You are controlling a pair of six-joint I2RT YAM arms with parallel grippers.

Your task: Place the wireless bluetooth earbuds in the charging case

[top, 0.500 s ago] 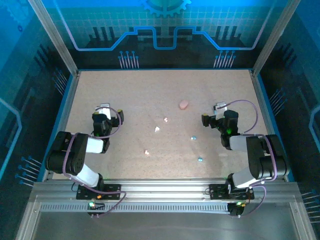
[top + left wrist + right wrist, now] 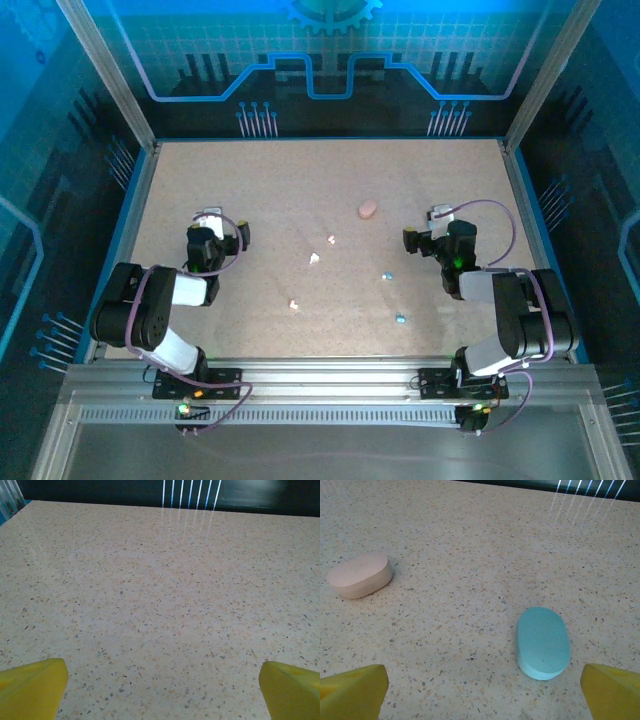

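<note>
Checked against the top view from half a second back: the left gripper has shifted slightly to the right, with right arm, cases and earbuds all in the same spots.

Underneath everything, the speckled table (image 2: 300, 180). Bolted at its near edge, the left arm (image 2: 150, 315) and the right arm (image 2: 520, 320), both folded, wrists reaching toward the middle.

Left gripper (image 2: 160, 687) released: yellow fingertips (image 2: 30, 685) set wide at the lower corners of the left wrist view, over bare tabletop, touching nothing. Right gripper (image 2: 480, 687) spread just as wide, holding nothing.

Just ahead of the right gripper, nearer its right finger and apart from both, the teal case (image 2: 543, 642). Lying flat, long axis running near to far, far end leaning slightly left.

Farther off and to the left in that view, the pink case (image 2: 360, 575), well apart from the teal one. Also flat, long axis across the view, right end a little farther away. From above, right of table centre, long axis on a diagonal.

Scattered between the two arms, tiny and all apart:
- far white earbud (image 2: 331, 239)
- middle white earbud (image 2: 314, 258)
- near white earbud (image 2: 294, 304)
- far blue earbud (image 2: 388, 276)
- near blue earbud (image 2: 400, 319)

Too small to tell heading or long axis for any of them.
</note>
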